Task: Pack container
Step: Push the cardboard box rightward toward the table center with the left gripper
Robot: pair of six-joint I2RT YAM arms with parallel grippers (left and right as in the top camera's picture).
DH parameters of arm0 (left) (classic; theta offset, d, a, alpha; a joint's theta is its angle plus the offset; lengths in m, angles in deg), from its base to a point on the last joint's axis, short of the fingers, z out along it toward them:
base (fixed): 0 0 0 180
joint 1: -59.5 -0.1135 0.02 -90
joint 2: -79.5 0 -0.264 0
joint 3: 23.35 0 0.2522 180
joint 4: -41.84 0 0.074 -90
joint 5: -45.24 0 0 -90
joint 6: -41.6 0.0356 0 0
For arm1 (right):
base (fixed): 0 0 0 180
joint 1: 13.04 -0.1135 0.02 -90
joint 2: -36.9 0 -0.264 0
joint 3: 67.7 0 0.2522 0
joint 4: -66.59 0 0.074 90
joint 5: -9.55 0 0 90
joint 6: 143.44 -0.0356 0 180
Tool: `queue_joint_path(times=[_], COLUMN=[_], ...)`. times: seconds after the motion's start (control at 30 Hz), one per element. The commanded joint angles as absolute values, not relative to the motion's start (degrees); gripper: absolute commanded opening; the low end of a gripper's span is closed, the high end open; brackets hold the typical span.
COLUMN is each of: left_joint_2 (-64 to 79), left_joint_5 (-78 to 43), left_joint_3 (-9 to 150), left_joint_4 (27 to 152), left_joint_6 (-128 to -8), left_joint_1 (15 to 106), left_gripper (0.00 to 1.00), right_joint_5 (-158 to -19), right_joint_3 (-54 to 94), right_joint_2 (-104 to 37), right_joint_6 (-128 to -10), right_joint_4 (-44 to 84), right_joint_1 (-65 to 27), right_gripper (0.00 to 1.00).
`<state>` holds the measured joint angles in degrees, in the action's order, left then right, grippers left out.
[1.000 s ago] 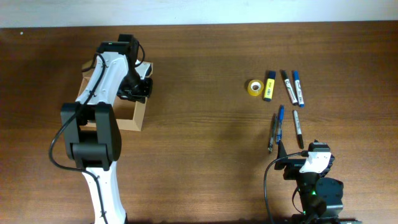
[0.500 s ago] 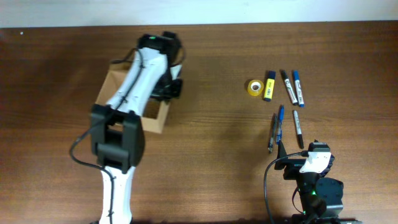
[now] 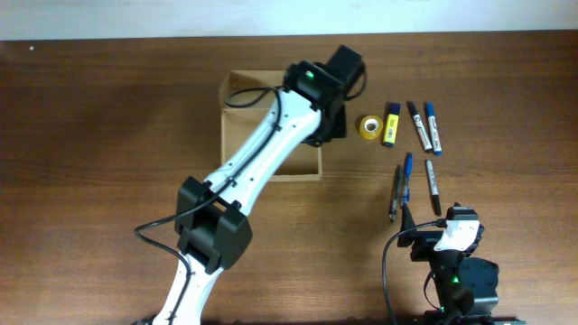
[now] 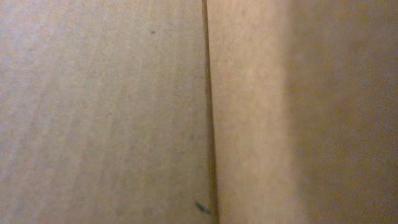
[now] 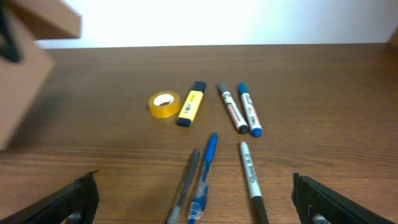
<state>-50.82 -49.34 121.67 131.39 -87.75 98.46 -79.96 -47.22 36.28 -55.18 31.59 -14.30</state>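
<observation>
The box (image 3: 271, 126) was found near the far edge of the desk (image 3: 108, 108), a little left of centre, top open, brown inside showing. The left arm was stretched from the near edge diagonally over the box, and the left claw (image 3: 330, 122) was placed at the box's right wall near its far right corner. The left wrist view was filled by blurred cardboard (image 4: 112, 112) with one dark seam running top to bottom; no fingers were seen there, but the left claw was clenched.

The right claw (image 5: 196, 194) was kept well above the desk by the near edge, right of centre, fingers spread wide, nothing held.

Right of the box, toward the far right corner, a yellow tape roll (image 3: 368, 126) was laid flat, with a yellow highlighter (image 3: 391, 125) just beside it, then a black-capped marker (image 3: 419, 125) and a blue-capped marker (image 3: 433, 127). Closer to the near edge, a grey pen (image 3: 395, 192), a blue pen (image 3: 407, 178) and a black marker (image 3: 433, 185) were laid side by side, just in front of the right claw.
</observation>
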Motion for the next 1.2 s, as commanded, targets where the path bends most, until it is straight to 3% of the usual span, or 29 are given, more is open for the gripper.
queue_joint_path(times=[0.0, 0.27, 0.6, 0.7, 0.77, 0.8, 0.87, 0.97, 1.17], left_joint_2=[-51.43, -56.02, -61.11, -61.22, -61.22, -61.22, -61.22, -61.18, -61.16], left_joint_5=[-52.75, -49.37, -47.27, -46.98, -45.93, -45.65, -45.28, -43.36, -43.05], left_joint_3=[122.63, 122.61, 122.61, 122.61, 122.61, 122.61, 122.61, 122.7, 126.59], left_joint_4=[129.43, 128.01, 126.87, 125.52, 124.97, 125.01, 125.41, 126.15, 130.59], left_joint_6=[-95.6, -94.81, -83.64, -80.28, -78.16, -78.03, -78.0, -76.78, -74.99], left_joint_1=[98.72, 97.45, 97.48, 97.48, 97.48, 97.48, 97.48, 97.48, 97.48], left_gripper=[0.02, 0.02, 0.02, 0.06, 0.14, 0.26, 0.63, 0.94, 1.0], right_joint_5=[-83.74, -85.21, -85.21, -85.21, -85.21, -85.21, -85.16, -85.6, -90.17], right_joint_3=[-47.59, -47.59, -47.59, -47.59, -47.59, -47.59, -47.59, -47.59, -47.54], right_joint_2=[36.76, 36.76, 36.76, 36.76, 36.76, 36.76, 36.76, 36.76, 36.76], right_joint_6=[-55.9, -55.87, -55.87, -55.87, -55.87, -55.87, -55.85, -55.92, -58.17], right_joint_4=[31.44, 31.44, 31.44, 31.44, 31.44, 31.44, 31.44, 31.44, 31.42], right_joint_1=[-14.15, -14.15, -14.15, -14.15, -14.15, -14.15, -14.15, -14.15, -14.15], right_gripper=[0.99, 0.99, 0.99, 0.99, 0.99, 0.99, 0.99, 0.99, 0.99])
